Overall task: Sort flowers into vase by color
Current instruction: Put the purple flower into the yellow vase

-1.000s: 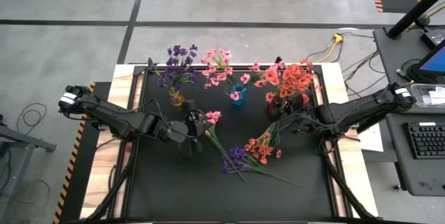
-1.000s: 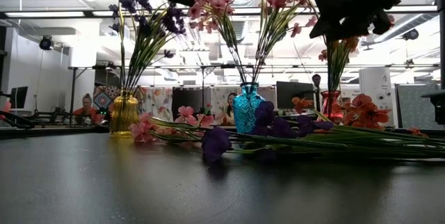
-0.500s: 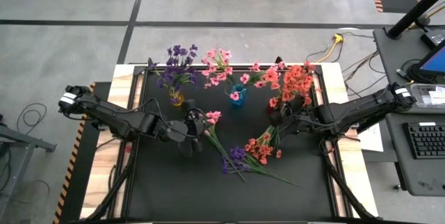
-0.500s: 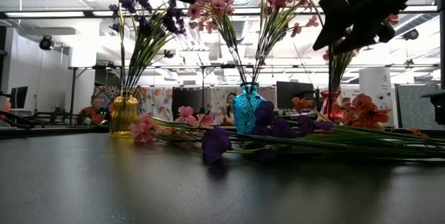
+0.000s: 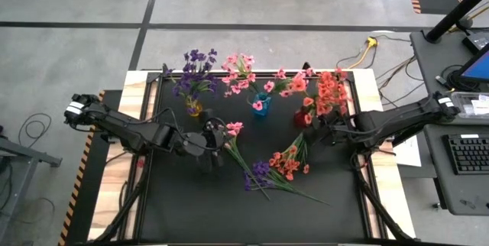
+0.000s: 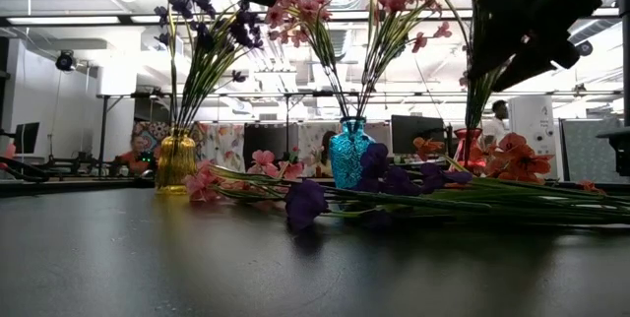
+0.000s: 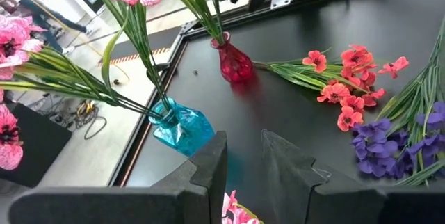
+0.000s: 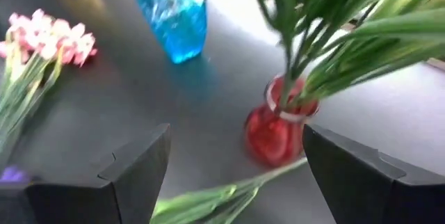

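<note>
Purple flowers (image 5: pixel 195 69) stand upright in a yellow vase (image 5: pixel 195 108) at the upper left of the high view. Pink flowers (image 5: pixel 243 72) rise from a blue vase (image 5: pixel 260 107) at upper centre, and coral-red flowers (image 5: pixel 327 87) fill a red vase (image 5: pixel 302 118) to the right. Below them loose sprigs lie flat on the dark table (image 5: pixel 183 208): a pink one (image 5: pixel 234 129), a purple one (image 5: pixel 258 171) and a coral-red bunch (image 5: pixel 288 162), stems crossing.

I find no text, label, brand, number or sign that I can read in any of my views, neither on the table nor in the room behind.
</note>
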